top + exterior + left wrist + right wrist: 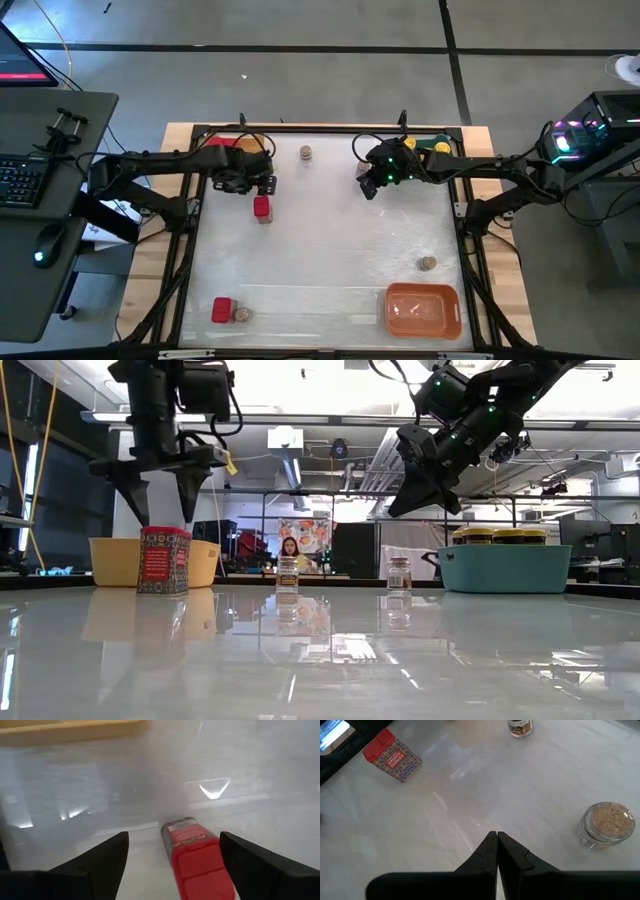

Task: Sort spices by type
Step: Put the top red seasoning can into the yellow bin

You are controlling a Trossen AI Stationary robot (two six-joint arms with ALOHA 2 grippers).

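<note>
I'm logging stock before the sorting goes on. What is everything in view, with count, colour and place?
red tins: two, red; one under the left pincer, one beside a small jar by the table edge
small jars: four, grey-brown; spread over the table
yellow-lidded jars: three showing; in the teal tray
yellow tray: one; behind the left arm, red inside
teal tray: one; behind the right arm
orange tray: one; opposite edge
person: one; room behind
left pincer: open
right pincer: shut, raised

From my station I see a grey concrete floor [300, 60] crossed by dark lines around the desk [330, 250]. A black side table [45, 200] with keyboard [20, 180] and mouse [40, 258] stands beside its left edge. Beyond the far edge, a person [291, 550] sits under bright ceiling lights [300, 390].
</note>
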